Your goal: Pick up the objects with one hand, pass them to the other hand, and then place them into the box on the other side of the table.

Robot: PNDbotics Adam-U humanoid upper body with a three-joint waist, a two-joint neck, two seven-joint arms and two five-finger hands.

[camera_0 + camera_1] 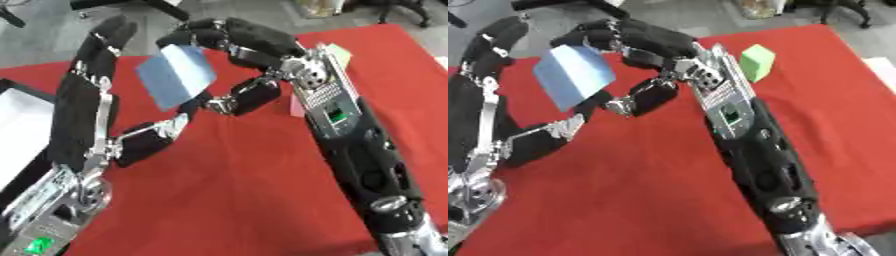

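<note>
The blue block (177,75) is in the air above the red tablecloth (236,185), tilted, with its lower corner pointing down toward the cloth. It is between the two hands. The right hand (232,42) has its fingers curled over the upper edge of the block and its thumb comes up under the lower edge, so it pinches the block. The left hand (92,95) stands upright just beside the left side of the block, with fingers almost straight and the thumb reaching out below the block. I cannot tell for sure if the left fingers touch the block or are only very close to it, because the block hides the place of contact.

In my judgement this is the moment of passing, and the risk is in the timing. If the right hand lets go before the left hand curls around the block, the block will fall on the cloth. The block is held by its edges, so it may also turn or slip out when the second hand pushes on it from the side.

Farther away, a green cube (756,61) waits on the cloth behind the right forearm. At the left edge there is a white box (19,130) with a dark rim, near the left arm. After the pass, the left arm must swing there without hitting the rim.
</note>
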